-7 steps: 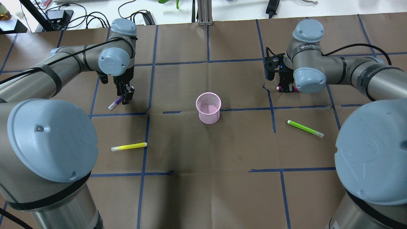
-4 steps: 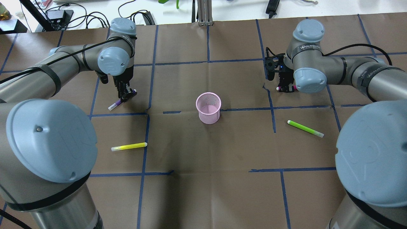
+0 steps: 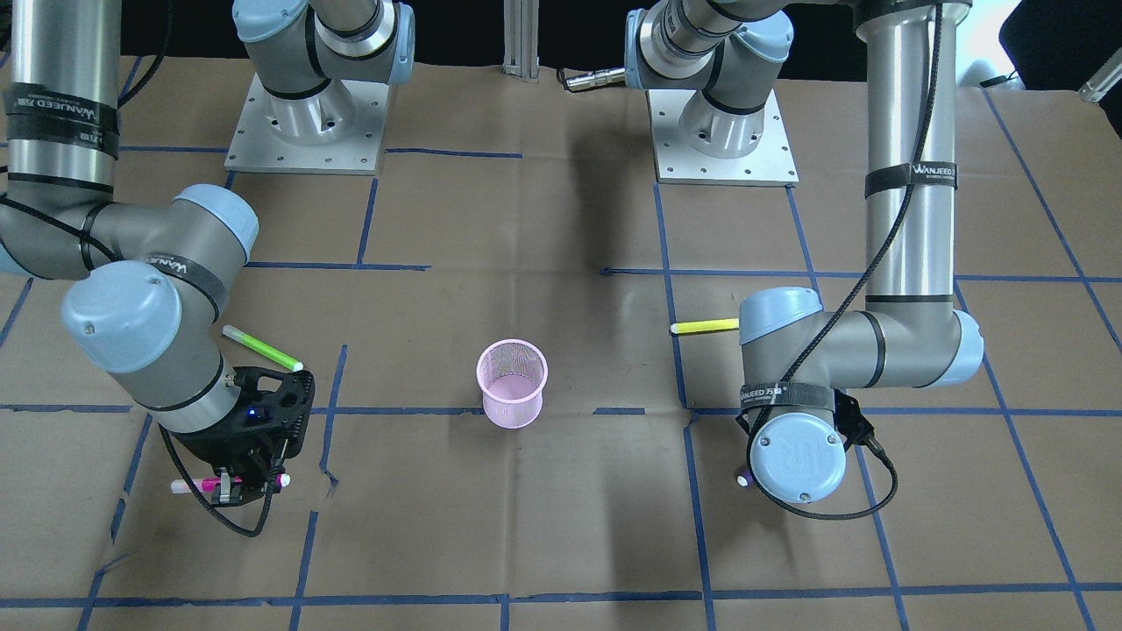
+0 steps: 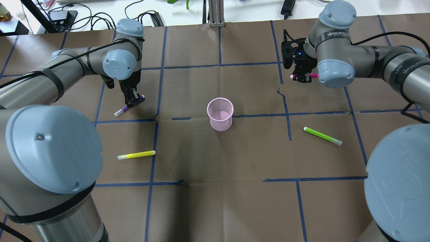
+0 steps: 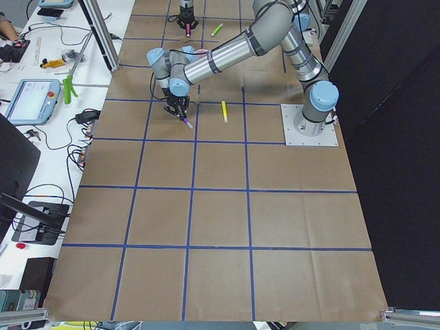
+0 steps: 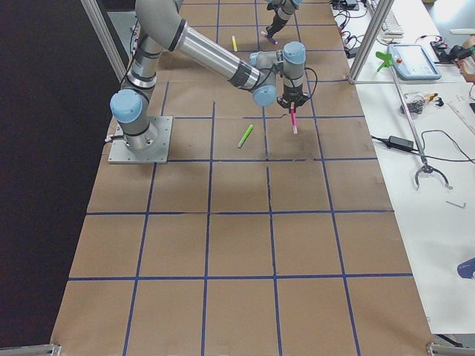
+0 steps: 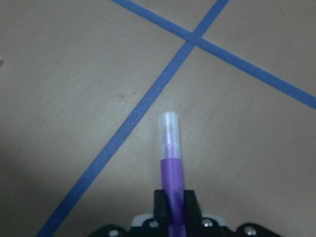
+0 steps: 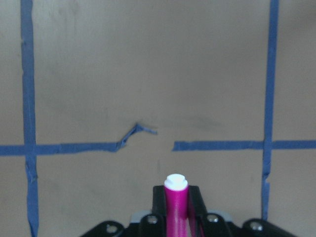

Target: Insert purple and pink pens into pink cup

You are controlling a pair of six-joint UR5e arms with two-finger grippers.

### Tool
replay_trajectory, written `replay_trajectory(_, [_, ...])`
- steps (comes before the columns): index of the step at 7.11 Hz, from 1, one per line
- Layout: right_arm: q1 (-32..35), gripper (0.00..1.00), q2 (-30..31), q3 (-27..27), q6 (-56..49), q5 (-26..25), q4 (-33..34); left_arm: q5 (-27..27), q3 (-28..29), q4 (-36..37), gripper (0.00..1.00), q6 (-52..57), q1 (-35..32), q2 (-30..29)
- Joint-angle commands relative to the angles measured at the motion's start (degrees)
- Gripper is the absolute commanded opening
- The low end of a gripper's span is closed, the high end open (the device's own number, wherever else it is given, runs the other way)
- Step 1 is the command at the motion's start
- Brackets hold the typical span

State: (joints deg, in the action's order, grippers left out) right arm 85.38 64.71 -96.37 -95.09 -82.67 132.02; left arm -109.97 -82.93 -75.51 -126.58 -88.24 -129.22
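Left hand (image 4: 133, 100) is clamped on the purple pen (image 4: 125, 108), fingers (image 7: 159, 203) pinching the barrel, its clear cap poking out ahead of them in the wrist view. That pen slants down toward the desk (image 4: 201, 188), well to the left of the cup (image 4: 220, 114) in the overhead view; whether its low end touches the paper, I cannot tell. Over on the other side, the right hand (image 4: 304, 76) grips the pink pen (image 4: 314, 76), white tip sticking out past the fingers (image 8: 158, 200), held roughly level and raised above the desk, far right of the cup. Cup stands upright at the centre, mouth open. Yellow pen (image 4: 136, 155) lies flat on the left, green pen (image 4: 322, 136) flat on the right.
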Motion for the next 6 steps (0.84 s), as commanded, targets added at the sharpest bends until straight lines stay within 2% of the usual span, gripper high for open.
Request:
replay_trajectory(1, [1.62, 0.07, 4.71, -0.92, 3.67, 14.56, -0.01, -0.07, 0.04, 0.01, 0.01, -0.07, -0.01, 0.20])
replay_trajectory(2, [2.85, 0.06, 8.81, -1.80, 8.30, 18.64, 0.07, 0.10, 0.13, 0.10, 0.01, -0.07, 0.08, 0.20])
replay_trajectory(3, [4.69, 0.06, 11.55, -3.20, 13.04, 24.08, 0.77, 0.11, 0.13, 0.10, 0.12, -0.16, 0.17, -0.06])
replay_trajectory(4, [5.41, 0.05, 12.71, -4.26, 15.70, 27.27, 0.95, -0.16, 0.13, 0.10, 0.23, -0.16, 0.17, -0.07])
replay_trajectory(6, [8.29, 0.05, 13.43, -4.53, 19.57, 35.35, 2.78, -0.16, 0.05, 0.18, 0.26, -0.16, 0.17, -0.24])
